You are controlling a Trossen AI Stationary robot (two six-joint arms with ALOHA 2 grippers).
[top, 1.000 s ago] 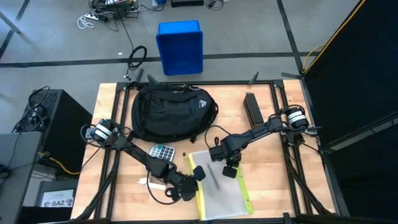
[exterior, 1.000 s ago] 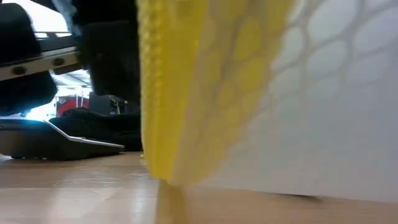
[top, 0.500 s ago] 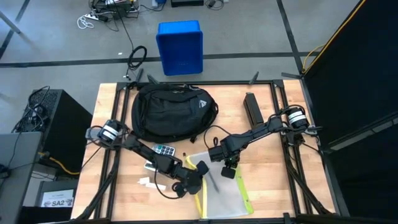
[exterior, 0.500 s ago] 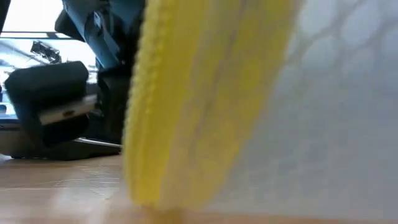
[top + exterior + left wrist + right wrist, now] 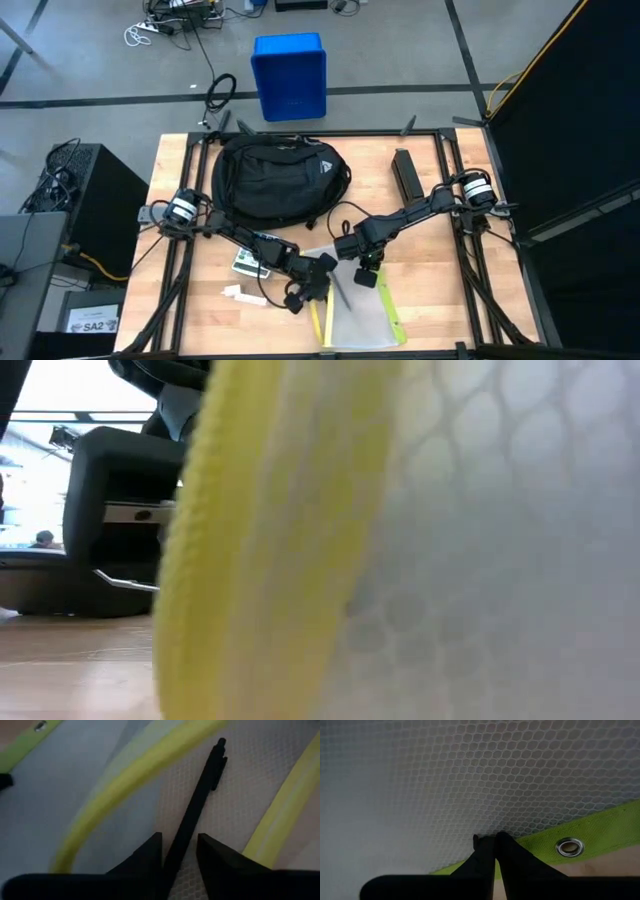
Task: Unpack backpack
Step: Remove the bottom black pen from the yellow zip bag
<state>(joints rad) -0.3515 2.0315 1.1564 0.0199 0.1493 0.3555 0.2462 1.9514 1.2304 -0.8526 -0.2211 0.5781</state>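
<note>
The black backpack (image 5: pixel 278 180) lies on its back at the table's far side, and no gripper is on it. A pale mesh pouch (image 5: pixel 362 315) with yellow and green edges lies near the front edge. Its yellow edge (image 5: pixel 250 540) stands close before the low camera. A black pen (image 5: pixel 200 790) lies on the mesh between two yellow edges. My left gripper (image 5: pixel 322 283) (image 5: pixel 180 837) is open at the pouch's left side, one finger on either side of the pen's near end. My right gripper (image 5: pixel 370 278) (image 5: pixel 495 839) is shut on the pouch. My left gripper has its fingers (image 5: pixel 155 851) on either side of the pen's end, lying along the pen and coming from the table's left; whether they touch it I cannot tell. My right gripper pinches the pouch's mesh (image 5: pixel 485 827) beside the green eyelet edge (image 5: pixel 570 845), from above. One layer or several, I cannot tell.
A calculator (image 5: pixel 249 263) and a small white object (image 5: pixel 236 292) lie on the table left of the pouch, under and beside the left arm. A black oblong thing (image 5: pixel 405 172) lies to the right of the backpack. A blue bin (image 5: pixel 290 75) stands on the floor beyond the table.
My left gripper has moved down at the pouch's left side. The pouch's yellow edge has shifted a little to the left and now shows larger in the low view.
</note>
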